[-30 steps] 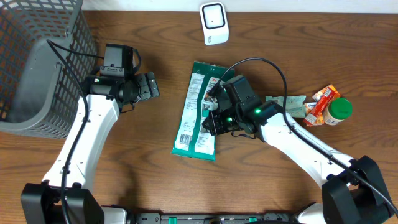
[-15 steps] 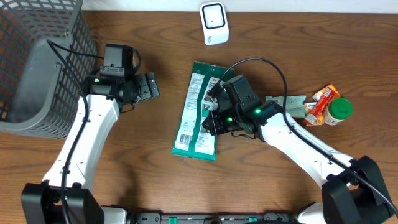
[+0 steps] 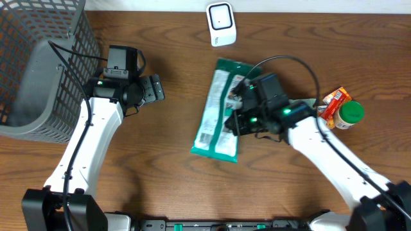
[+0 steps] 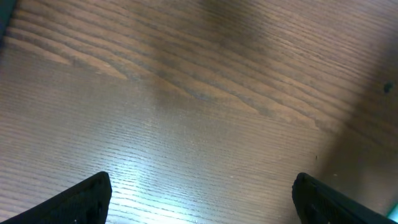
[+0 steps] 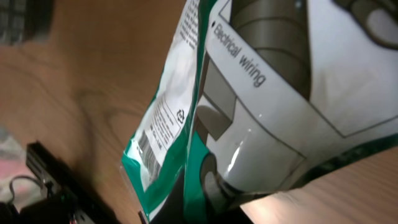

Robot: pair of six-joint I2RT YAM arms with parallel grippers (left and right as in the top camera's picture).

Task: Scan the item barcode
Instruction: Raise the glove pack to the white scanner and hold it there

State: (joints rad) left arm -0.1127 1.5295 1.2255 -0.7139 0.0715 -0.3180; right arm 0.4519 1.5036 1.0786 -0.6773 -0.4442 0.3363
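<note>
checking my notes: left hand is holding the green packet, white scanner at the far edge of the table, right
No, the right hand holds the green packet, as the overhead view shows; the left hand hangs open and empty. The white scanner is at the far edge of the table.

Robotics lab bench, staged as a shop checkout; two white-and-black arms, left arm (image 3: 90,141) and right arm (image 3: 327,151), based at the near edge of a wood-grain table (image 3: 160,192), black cables looping off them; small white scanner (image 3: 220,24) standing at the far edge; grey wire basket (image 3: 38,70) at the far left corner; retail goods on the top: green-and-white packet (image 3: 218,119) with a printed barcode, orange packet (image 3: 334,106), green-lidded jar (image 3: 350,114) at the right.
</note>
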